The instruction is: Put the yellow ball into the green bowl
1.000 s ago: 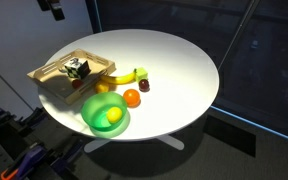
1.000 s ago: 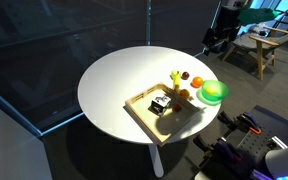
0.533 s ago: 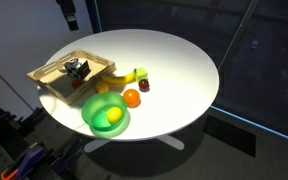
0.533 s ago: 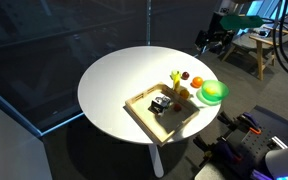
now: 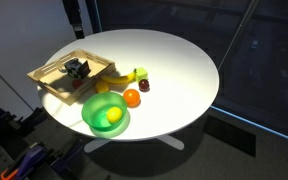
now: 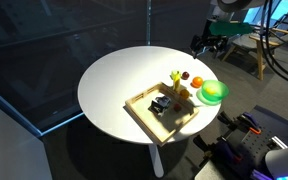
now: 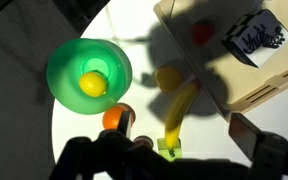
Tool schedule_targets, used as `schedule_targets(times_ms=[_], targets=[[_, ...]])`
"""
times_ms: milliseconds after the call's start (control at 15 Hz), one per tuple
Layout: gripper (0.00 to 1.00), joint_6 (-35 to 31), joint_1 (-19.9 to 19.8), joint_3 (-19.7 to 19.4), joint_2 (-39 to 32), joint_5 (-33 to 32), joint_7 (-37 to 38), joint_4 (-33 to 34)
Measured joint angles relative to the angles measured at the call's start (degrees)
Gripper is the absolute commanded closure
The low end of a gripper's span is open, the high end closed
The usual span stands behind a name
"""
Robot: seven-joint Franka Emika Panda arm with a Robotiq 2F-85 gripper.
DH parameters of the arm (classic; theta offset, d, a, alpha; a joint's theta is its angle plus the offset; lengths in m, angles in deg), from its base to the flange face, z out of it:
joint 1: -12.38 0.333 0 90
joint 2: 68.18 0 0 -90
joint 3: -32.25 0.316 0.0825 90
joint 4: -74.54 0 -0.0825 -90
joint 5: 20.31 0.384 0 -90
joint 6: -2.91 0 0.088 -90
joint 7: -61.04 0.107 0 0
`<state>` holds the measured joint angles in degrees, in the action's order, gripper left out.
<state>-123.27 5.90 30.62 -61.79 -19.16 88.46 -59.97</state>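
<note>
Dark glass panels close in behind the round white table (image 5: 174,60), and we see all its things crowded onto 1 side. The wide remainder of the top (image 6: 114,85) lies bare out to the rim.

Largest on that side is the wooden tray (image 5: 54,78), which sits right at the table's edge with a black-and-white object (image 5: 77,68) inside it. In the wrist view its pale wood (image 7: 254,85) fills the upper right corner.

Next comes the green bowl (image 5: 92,108), hard against the rim of the table and close beside the tray. In an exterior view (image 6: 216,97) it looks almost flush with the edge. A banana (image 5: 124,77) lies between tray and open tabletop, and the wrist view (image 7: 182,105) shows a paler yellow fruit (image 7: 168,77) just beside it.

An orange ball (image 5: 132,97) rests on the table right next to the bowl's outer wall, and a small dark piece (image 5: 144,86) lies near it.

The yellow ball (image 5: 113,117) lies inside the green bowl (image 7: 69,60), near its middle (image 7: 94,84).

The gripper (image 5: 72,14) hangs high above the table near the tray side, well apart from everything. In the wrist view its 2 dark fingers (image 7: 84,152) stand wide apart with nothing between them.
</note>
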Motion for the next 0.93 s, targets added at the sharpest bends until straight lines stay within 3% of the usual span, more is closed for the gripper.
schedule_targets(times_ms=[600,933], targets=[[0.00,0.0,0.0,0.0,-0.4,0.0,-0.1,0.1],[0.00,-2.2,0.0,-0.1,-4.1,0.0,-1.3,-0.1]])
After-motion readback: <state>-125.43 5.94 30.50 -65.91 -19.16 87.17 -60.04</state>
